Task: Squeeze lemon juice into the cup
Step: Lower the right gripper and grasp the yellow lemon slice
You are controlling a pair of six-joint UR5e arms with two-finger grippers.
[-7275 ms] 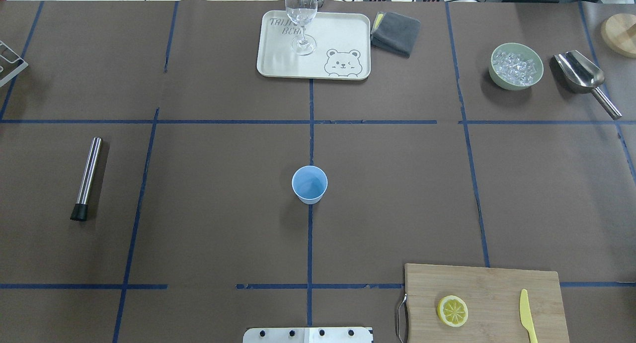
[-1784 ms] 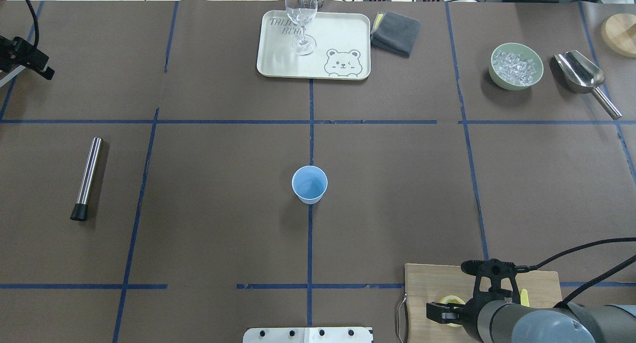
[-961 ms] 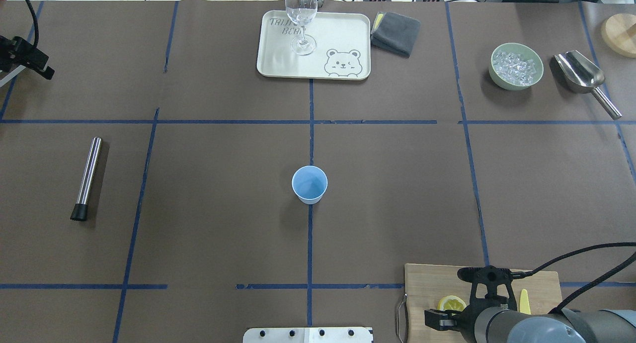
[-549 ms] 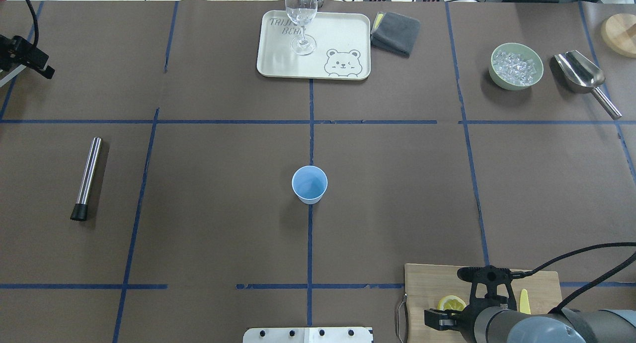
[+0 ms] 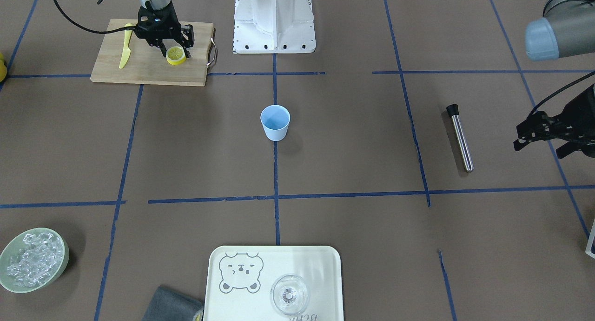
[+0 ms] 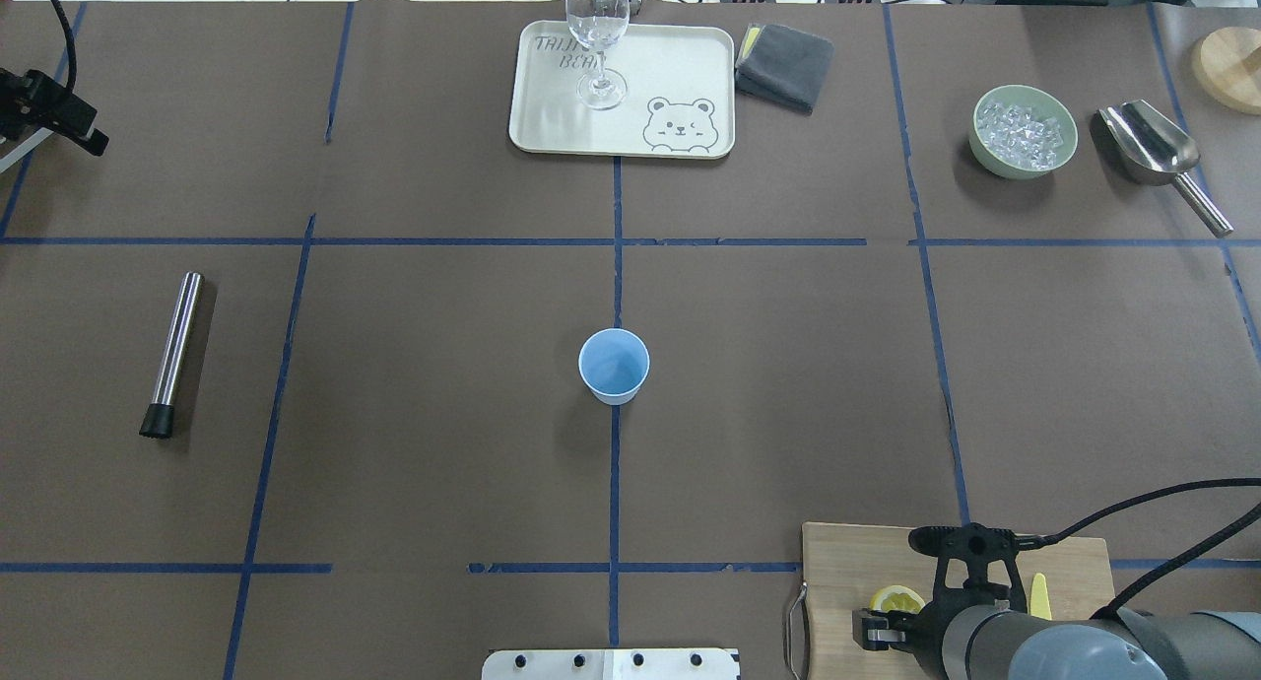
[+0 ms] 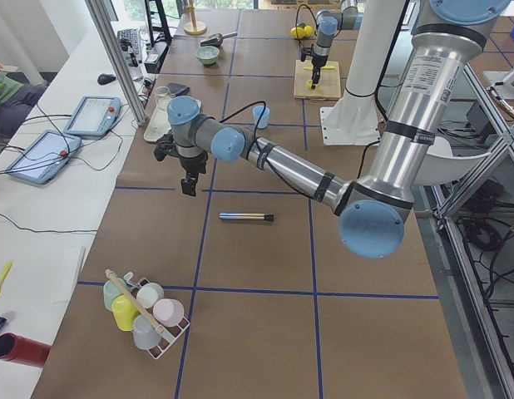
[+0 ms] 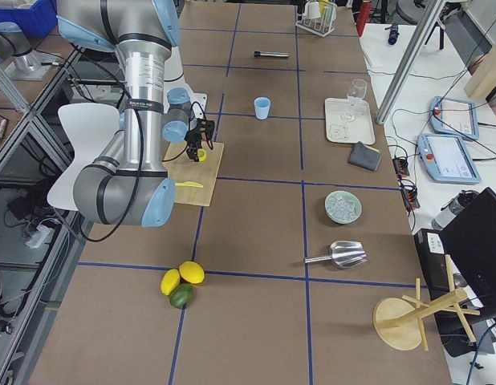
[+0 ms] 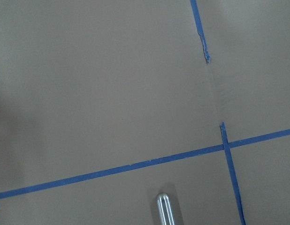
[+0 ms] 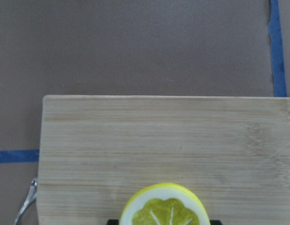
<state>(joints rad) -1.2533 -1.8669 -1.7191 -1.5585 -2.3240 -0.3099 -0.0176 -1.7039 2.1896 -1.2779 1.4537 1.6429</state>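
The lemon (image 5: 176, 55), a half with its pale cut face up, lies on the wooden cutting board (image 5: 144, 65) at the robot's near right; it also shows in the overhead view (image 6: 895, 598) and at the bottom of the right wrist view (image 10: 166, 206). My right gripper (image 5: 175, 47) stands over it, open, with a jaw on either side of the lemon. The light-blue cup (image 6: 614, 365) stands upright at the table's middle, far from both grippers. My left gripper (image 5: 539, 148) hangs open and empty above the table's far left.
A yellow plastic knife (image 5: 124, 51) lies on the board beside the gripper. A metal rod (image 6: 172, 355) lies at the left. At the back are a tray (image 6: 680, 69) with a clear glass (image 6: 599, 39), a grey cloth (image 6: 785, 64), a bowl of ice (image 6: 1025, 131) and a scoop (image 6: 1153, 148).
Both arms came into view. The right gripper came down over the lemon, and in the last half second its jaws narrowed around it. The lemon stayed at about the same spot on the board.
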